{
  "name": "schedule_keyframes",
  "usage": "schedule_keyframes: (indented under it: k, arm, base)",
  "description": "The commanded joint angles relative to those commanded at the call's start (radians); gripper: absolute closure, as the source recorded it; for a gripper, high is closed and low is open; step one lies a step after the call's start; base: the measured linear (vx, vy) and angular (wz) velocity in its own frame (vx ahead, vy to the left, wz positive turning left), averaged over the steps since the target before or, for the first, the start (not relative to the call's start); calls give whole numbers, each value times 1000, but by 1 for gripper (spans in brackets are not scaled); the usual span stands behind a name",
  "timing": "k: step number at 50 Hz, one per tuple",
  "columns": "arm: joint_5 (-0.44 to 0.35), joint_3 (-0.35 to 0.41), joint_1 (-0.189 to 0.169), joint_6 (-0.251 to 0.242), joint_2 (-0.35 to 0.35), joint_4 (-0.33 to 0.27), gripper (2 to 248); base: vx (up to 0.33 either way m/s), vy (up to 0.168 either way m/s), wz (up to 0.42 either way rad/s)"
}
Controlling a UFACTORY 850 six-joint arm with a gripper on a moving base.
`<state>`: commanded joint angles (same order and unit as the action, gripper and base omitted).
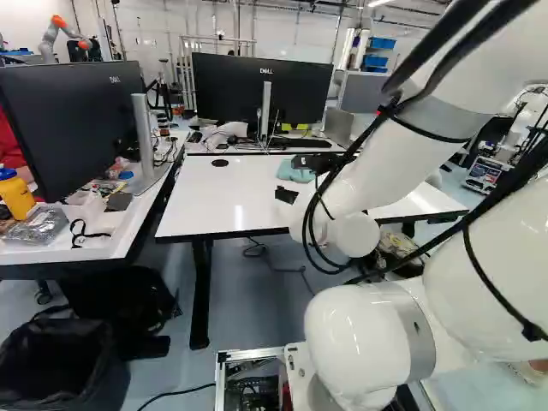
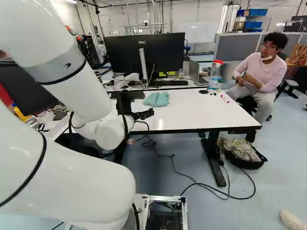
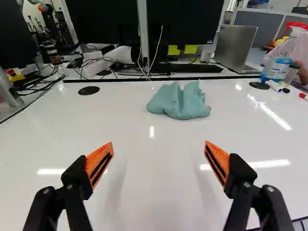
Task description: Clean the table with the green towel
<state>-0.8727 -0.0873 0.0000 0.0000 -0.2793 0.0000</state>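
Over the near part of the white table, the gripper reaches out from the arm; in the left base view the gripper is partly covered by the arm. The wrist view shows the gripper wide open, with only bare tabletop between its orange pads. The green towel, a crumpled teal heap, lies on the tabletop ahead of the fingers, apart from them. It also shows as the towel beyond the gripper in the right base view.
Spray bottle and markers stand or lie at the table's far right corner. A laptop, keyboard and monitors are on the desk behind. A person sits beyond the right side. Another robot stands far back.
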Motion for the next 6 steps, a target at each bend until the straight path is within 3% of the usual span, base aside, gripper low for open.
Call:
schedule_keyframes:
  k: [6]
  arm:
    - [0, 0, 0, 0, 0, 0, 3]
  base:
    - [0, 0, 0]
